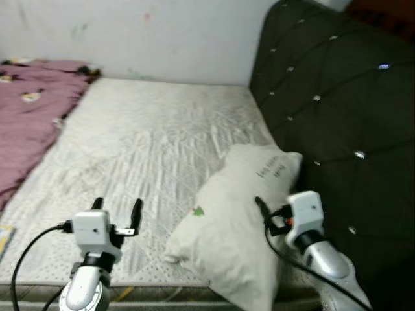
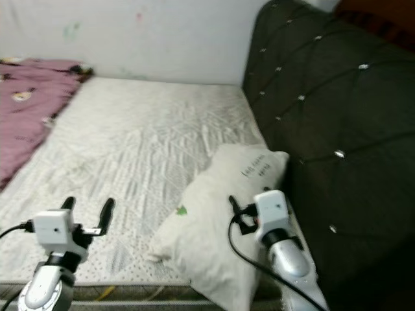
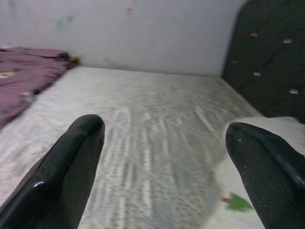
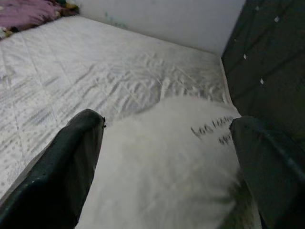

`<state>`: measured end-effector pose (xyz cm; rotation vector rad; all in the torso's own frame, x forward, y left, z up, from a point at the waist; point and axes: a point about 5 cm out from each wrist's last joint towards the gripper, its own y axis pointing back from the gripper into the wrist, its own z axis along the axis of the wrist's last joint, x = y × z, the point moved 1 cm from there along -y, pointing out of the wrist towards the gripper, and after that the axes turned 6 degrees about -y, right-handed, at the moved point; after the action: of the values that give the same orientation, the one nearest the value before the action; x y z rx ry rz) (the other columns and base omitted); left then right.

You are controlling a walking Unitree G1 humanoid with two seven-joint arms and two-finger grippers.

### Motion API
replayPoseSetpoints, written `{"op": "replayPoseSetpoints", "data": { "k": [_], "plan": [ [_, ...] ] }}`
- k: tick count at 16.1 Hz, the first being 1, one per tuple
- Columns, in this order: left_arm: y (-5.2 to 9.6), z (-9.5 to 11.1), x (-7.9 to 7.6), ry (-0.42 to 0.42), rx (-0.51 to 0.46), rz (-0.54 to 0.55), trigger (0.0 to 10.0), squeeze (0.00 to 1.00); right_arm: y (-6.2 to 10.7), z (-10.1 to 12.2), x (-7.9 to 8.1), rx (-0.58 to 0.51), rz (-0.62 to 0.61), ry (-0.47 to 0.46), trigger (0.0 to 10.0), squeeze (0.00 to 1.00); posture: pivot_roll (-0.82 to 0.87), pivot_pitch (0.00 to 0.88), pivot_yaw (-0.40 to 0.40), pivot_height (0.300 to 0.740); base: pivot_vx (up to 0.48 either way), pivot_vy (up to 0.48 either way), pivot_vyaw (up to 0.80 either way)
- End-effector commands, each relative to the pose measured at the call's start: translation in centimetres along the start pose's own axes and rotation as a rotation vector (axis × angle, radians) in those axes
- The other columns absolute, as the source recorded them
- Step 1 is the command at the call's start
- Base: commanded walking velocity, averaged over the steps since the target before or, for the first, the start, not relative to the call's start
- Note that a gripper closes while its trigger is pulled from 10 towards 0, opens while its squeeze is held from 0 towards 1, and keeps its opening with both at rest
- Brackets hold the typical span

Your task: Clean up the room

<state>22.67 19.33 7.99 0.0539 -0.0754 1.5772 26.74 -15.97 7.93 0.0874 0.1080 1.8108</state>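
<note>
A white pillow with black lettering and a small green mark lies on the bare white mattress, against the dark headboard. My right gripper hovers just above the pillow's near half, open, its fingers spread to either side of the pillow top without touching it. My left gripper is open over the mattress's front edge, left of the pillow, with nothing between its fingers. A crumpled purple blanket lies on the far left of the bed.
The tufted dark headboard rises along the right side. A white wall closes the far end of the bed. A small flat yellow and blue thing lies at the left edge near the mattress front.
</note>
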Motion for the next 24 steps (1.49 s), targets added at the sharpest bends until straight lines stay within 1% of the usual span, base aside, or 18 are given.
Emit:
{"op": "replayPoseSetpoints", "data": {
  "k": [1,2,4,10,15,21,24],
  "plan": [
    [0.1,-0.4,1.0,-0.019,0.034,0.039,10.0,0.0,-0.4,0.4,0.7,-0.015,0.027,-0.001,10.0,0.0,0.02,0.025,-0.081,0.74,0.0,0.0,0.0],
    [0.0,-0.5,1.1,-0.036,0.04,0.04,10.0,0.0,-0.4,0.4,0.8,-0.013,0.032,0.006,10.0,0.0,0.02,0.025,-0.082,0.74,0.0,0.0,0.0],
    [0.0,-0.4,0.9,-0.043,0.039,0.036,10.0,0.0,-0.4,0.3,0.8,-0.013,0.033,0.009,10.0,0.0,0.02,0.025,-0.082,0.74,0.0,0.0,0.0],
    [-0.1,-0.4,0.9,-0.044,0.039,0.031,10.0,0.0,-0.4,0.3,0.8,-0.008,0.032,0.008,10.0,0.0,0.02,0.025,-0.082,0.74,0.0,-0.246,0.0],
    [-0.4,-0.4,0.6,-0.044,0.038,0.018,10.0,0.0,-0.5,0.2,0.8,-0.001,0.031,0.005,10.0,0.0,0.01,0.024,-0.081,0.74,0.0,-0.28,0.0],
    [-0.6,-0.2,0.6,-0.034,0.031,0.014,10.0,0.0,-0.8,0.2,1.1,-0.005,0.04,0.002,10.0,0.0,0.02,0.024,-0.075,0.74,0.0,0.0,0.0],
    [-0.9,0.0,0.3,-0.028,0.019,0.014,10.0,0.0,-1.0,0.4,1.0,-0.011,0.045,0.002,10.0,0.0,0.01,0.031,-0.099,0.74,0.0,0.0,0.0]
  ]
}}
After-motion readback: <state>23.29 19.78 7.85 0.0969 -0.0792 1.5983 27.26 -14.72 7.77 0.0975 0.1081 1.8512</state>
